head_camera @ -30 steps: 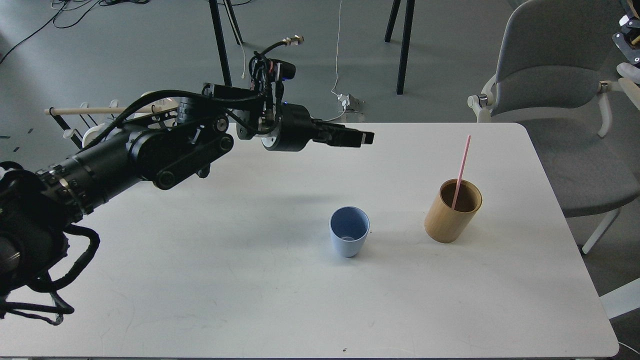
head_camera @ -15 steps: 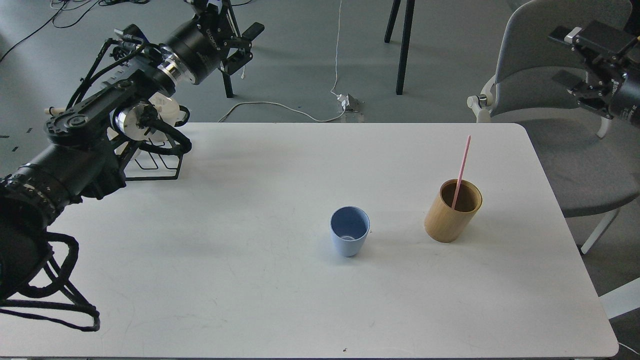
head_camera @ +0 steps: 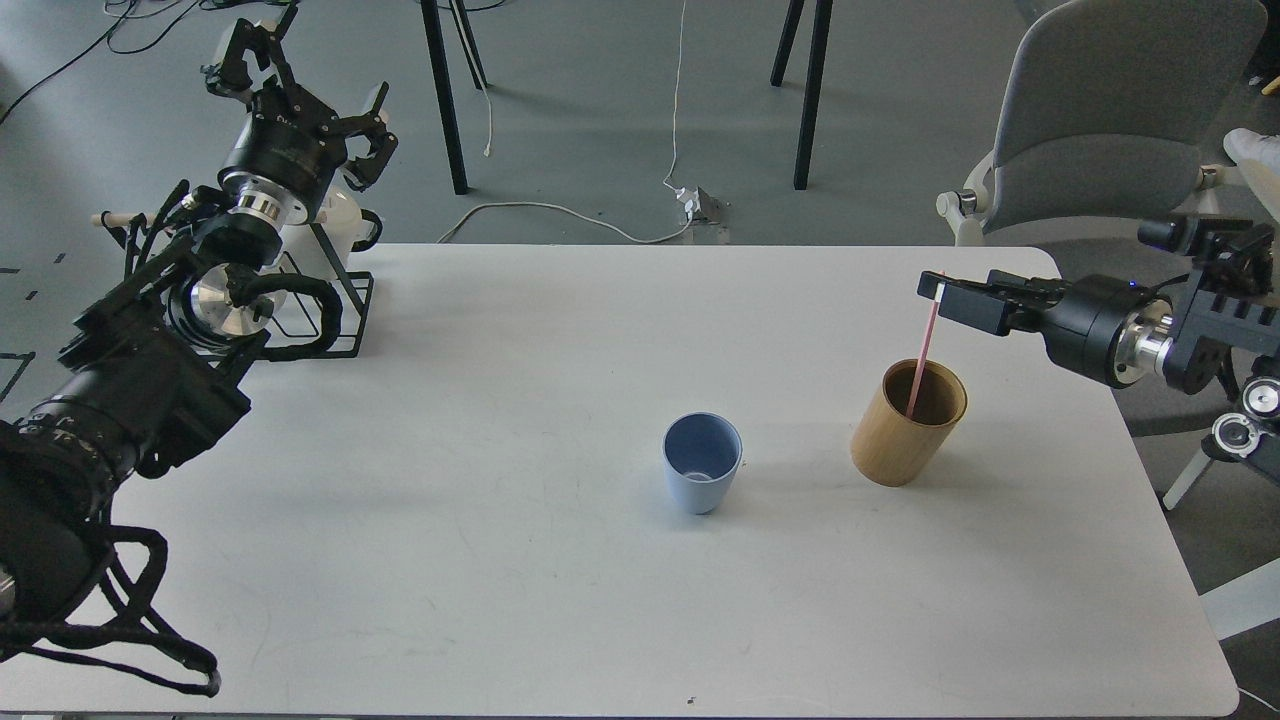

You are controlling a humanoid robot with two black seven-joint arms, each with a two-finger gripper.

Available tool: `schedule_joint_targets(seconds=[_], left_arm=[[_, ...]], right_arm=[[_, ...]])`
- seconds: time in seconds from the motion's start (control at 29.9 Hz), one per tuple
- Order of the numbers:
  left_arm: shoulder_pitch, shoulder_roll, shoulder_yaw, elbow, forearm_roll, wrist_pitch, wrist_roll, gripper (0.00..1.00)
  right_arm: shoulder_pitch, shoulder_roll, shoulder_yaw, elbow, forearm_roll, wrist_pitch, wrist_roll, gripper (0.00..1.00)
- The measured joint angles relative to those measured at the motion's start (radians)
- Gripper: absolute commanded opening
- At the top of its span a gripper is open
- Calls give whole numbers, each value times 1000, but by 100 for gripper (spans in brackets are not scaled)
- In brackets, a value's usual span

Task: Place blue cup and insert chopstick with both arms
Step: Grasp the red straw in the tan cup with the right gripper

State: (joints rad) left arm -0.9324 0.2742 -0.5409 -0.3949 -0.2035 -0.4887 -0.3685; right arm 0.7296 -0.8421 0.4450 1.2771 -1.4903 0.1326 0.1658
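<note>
Left arm withdrawn past the far-left corner; right gripper brought to the top of the chopstick.

At the far-left corner, the left gripper (head_camera: 300, 75) is seen raised above the black rack (head_camera: 330, 320), its fingers spread wide and holding nothing; half a second ago it was further right, so it has been pulled back from the work. Near the middle of the table (head_camera: 500, 600), slightly toward the right edge, the blue cup (head_camera: 702, 476) stands upright and empty, unmoved. Just to its right, the chopstick (head_camera: 922, 355) still leans in the tan holder (head_camera: 906, 422). The right gripper (head_camera: 940, 292), off beyond the right edge a moment ago, has been brought in level with the stick's top; its fingers appear narrow, though whether the stick is actually gripped cannot be told. The cup seems placed, so the stick's transfer into it is judged next.
</note>
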Motion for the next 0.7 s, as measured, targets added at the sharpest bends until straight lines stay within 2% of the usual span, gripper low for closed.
schedule_joint_targets(seconds=[0.13,0.3,0.47,0.57,0.7], left_arm=[[13,-12,-5,1,-2,0,-4,99],[21,-17,-6,-3,0,0,-5,99],[20,-7,-4,-3,1,0,-3,99],[16,-3,-6,-3,1,0,-3,99],[16,-3,-7,-5,1,0,-3,99]], right_arm=[[4,63,-28,-50,-1,0,-6,49],[24,125,-63,-101,-49,4,-16,36],[38,130,-102,-106,-70,8,-19,14],[41,130,-114,-105,-71,11,-31,7],[42,121,-116,-101,-71,11,-41,3]])
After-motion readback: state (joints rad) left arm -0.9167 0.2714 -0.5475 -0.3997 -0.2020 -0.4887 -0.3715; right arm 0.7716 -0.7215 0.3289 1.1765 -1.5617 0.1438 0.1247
